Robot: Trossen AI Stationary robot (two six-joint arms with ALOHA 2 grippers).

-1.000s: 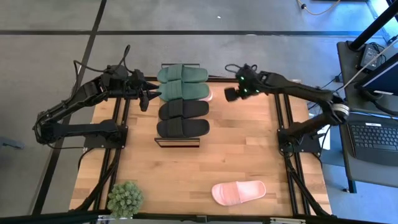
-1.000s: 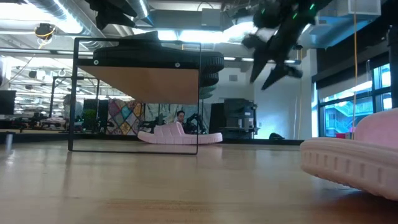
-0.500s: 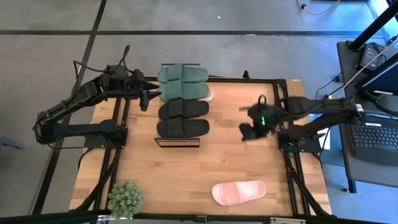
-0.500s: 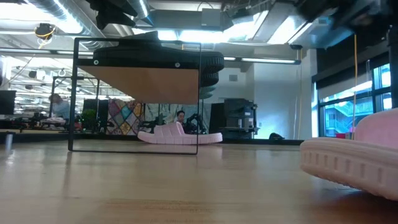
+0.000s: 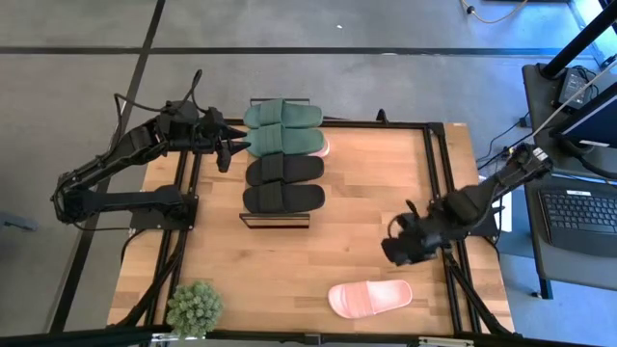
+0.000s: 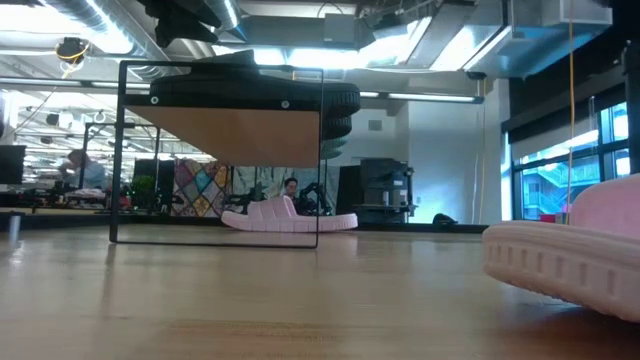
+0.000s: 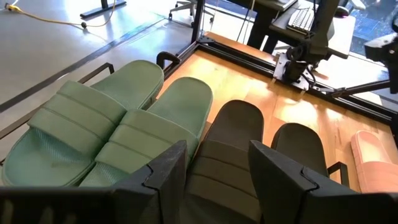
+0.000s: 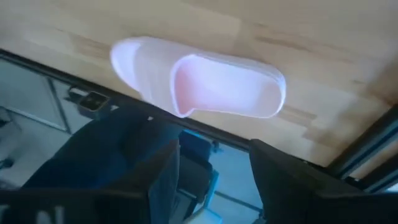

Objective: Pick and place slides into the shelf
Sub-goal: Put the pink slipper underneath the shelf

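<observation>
Near front edge: potted plant, lone pink slide; right tool above, fingers apart, seemingly empty.

green slide sandals: sage green, ribbed strap
black slide sandals: black
pink slide sandal: pale pink
wooden desk: light wood grain
potted plant: green

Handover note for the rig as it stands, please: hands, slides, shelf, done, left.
Left hand: open, empty, beside the shelf.
Right hand: open, empty, above the loose pink slide at the table's near edge.
Done: two green slides and two black slides sit on the shelf top. Other pink slide lies under the shelf.
Left: grasp the loose pink slide and shelve it.
</observation>
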